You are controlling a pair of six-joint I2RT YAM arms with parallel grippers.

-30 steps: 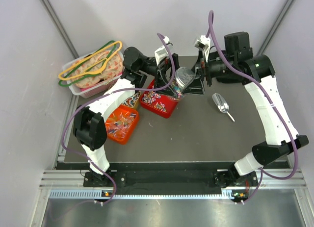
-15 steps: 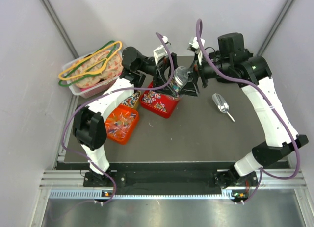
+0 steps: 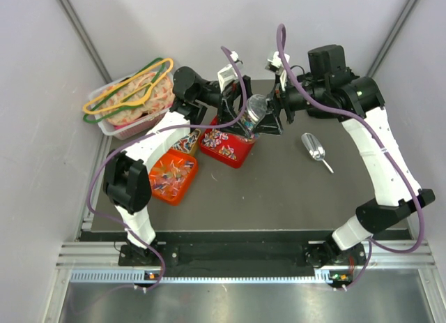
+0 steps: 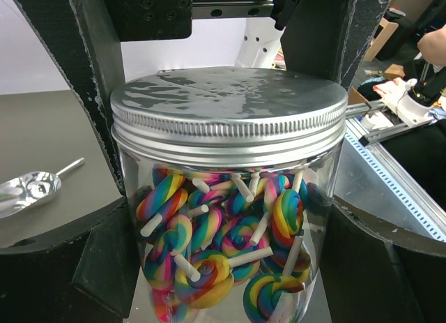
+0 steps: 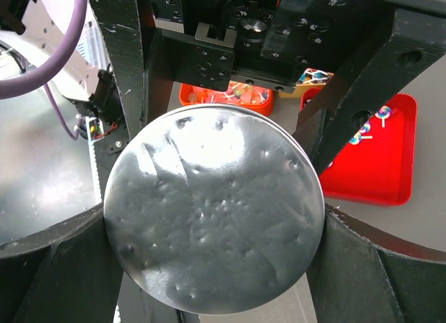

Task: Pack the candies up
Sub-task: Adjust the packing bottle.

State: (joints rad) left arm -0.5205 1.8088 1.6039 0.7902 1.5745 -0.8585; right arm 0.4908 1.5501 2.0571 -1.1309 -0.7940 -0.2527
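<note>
A clear jar (image 4: 230, 218) with a silver screw lid (image 4: 230, 107) is full of rainbow swirl candies on white sticks. My left gripper (image 4: 230, 264) is shut on the jar's body and holds it tilted above the red tray (image 3: 226, 145). My right gripper (image 5: 212, 225) is round the lid (image 5: 212, 218), a finger (image 5: 63, 274) pressed against its rim on each side. In the top view the jar (image 3: 258, 112) hangs between left gripper (image 3: 240, 117) and right gripper (image 3: 270, 114). Small multicoloured candies (image 3: 221, 140) lie in the red tray.
An orange tray (image 3: 173, 173) and a small yellow one (image 3: 187, 143) hold more candies left of the red tray. A metal scoop (image 3: 313, 151) lies on the mat to the right. A clear bin (image 3: 132, 100) with pink-orange items and coloured hangers stands at the back left.
My right gripper has stayed at the jar's lid and its jaws have narrowed against it. The left gripper keeps the jar in the same place.
</note>
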